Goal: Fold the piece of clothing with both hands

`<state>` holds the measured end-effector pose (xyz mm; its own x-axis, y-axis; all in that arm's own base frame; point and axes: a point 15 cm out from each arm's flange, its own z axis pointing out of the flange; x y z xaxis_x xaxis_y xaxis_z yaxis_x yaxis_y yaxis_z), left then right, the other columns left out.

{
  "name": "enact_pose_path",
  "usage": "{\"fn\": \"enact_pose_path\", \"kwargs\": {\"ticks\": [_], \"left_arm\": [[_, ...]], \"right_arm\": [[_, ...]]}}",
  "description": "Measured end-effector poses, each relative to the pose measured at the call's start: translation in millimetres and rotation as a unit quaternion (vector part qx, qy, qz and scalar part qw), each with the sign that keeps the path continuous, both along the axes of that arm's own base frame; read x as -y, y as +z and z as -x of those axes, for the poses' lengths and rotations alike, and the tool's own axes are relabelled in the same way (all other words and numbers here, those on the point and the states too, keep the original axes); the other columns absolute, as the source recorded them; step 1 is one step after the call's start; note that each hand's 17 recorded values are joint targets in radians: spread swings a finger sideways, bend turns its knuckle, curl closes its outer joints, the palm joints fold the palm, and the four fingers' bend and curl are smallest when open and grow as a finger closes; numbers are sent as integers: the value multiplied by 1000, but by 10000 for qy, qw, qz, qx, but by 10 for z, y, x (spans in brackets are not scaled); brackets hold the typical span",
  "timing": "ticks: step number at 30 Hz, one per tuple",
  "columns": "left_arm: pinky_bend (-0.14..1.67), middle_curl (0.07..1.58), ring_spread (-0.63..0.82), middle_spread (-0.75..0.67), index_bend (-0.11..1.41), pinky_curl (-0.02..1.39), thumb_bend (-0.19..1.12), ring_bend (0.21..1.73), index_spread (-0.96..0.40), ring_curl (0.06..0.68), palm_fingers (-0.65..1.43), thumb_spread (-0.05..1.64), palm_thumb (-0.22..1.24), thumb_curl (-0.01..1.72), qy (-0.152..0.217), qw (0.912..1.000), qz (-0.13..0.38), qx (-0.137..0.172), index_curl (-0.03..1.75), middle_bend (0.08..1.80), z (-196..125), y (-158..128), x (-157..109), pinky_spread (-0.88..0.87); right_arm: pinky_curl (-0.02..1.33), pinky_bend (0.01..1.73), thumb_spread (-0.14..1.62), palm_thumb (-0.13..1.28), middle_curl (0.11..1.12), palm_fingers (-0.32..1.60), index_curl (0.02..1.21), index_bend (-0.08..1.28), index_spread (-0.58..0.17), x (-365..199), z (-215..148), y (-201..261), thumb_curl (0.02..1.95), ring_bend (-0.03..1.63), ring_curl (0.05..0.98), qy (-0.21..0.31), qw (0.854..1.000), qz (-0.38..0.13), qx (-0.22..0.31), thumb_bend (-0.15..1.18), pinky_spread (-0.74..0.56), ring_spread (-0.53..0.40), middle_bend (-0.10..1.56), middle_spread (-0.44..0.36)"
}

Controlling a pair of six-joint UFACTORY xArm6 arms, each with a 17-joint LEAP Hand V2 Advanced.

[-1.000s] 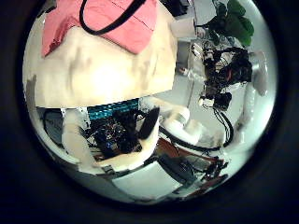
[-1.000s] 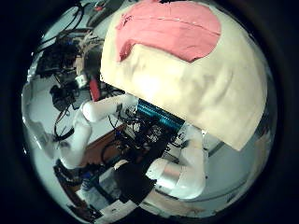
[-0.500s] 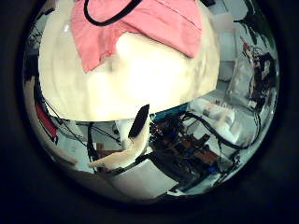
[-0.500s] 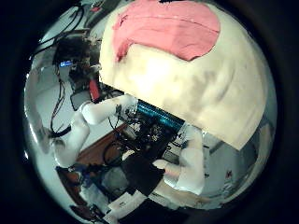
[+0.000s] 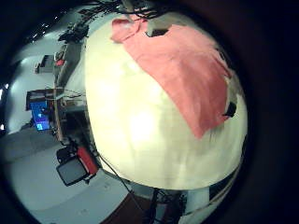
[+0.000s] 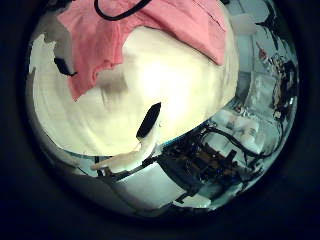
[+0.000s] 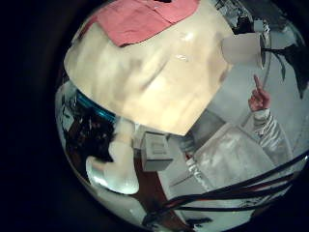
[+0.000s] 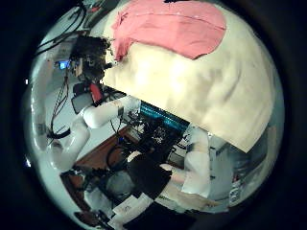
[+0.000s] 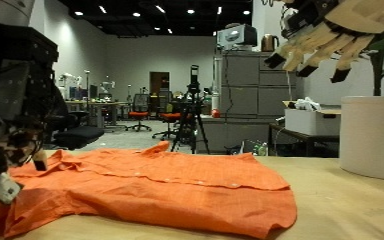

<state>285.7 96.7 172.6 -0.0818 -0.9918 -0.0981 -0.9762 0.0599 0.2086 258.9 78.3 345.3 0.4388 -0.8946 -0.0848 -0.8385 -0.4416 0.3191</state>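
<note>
While only the right hand hangs clear, the orange short-sleeved cloth shirt (image 9: 139,185) lies spread on the pale wooden table (image 9: 352,200).
Right hand (image 9: 319,40) high above the table, fingers loosely splayed, empty; left hand (image 9: 12,100) beside the shirt's edge, grip unclear.

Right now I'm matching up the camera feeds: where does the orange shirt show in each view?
Outside view: orange shirt spread flat on the table.
Left little-finger view: on the tabletop's far side.
Left thumb view: across the tabletop.
Right little-finger view: at the table's far end.
Right thumb view: likewise.
Shared landmark: the cream tabletop.
</note>
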Motion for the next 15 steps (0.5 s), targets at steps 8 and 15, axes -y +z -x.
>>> {"fn": "enact_pose_path", "kwargs": {"ticks": [8,15], "left_arm": [[553,256,329,194,273,338,-29,617,151,232,-31,939,230,310,271,9994,-35,-196,222,295,19,-183,-2,370],[390,329,270,79,213,275,-24,580,69,206,281,940,258,315,379,9990,-227,-77,272,521,-95,-323,-42,304]], "right_arm": [[271,331,1137,226,308,240,325,180,-350,-5,13,-44,245,320,218,36,10000,-1,-65,-20,413,228,186,30],[267,305,1148,237,312,265,324,178,-353,-38,-26,-169,243,329,221,71,9994,106,-319,-16,411,223,194,28]]}}
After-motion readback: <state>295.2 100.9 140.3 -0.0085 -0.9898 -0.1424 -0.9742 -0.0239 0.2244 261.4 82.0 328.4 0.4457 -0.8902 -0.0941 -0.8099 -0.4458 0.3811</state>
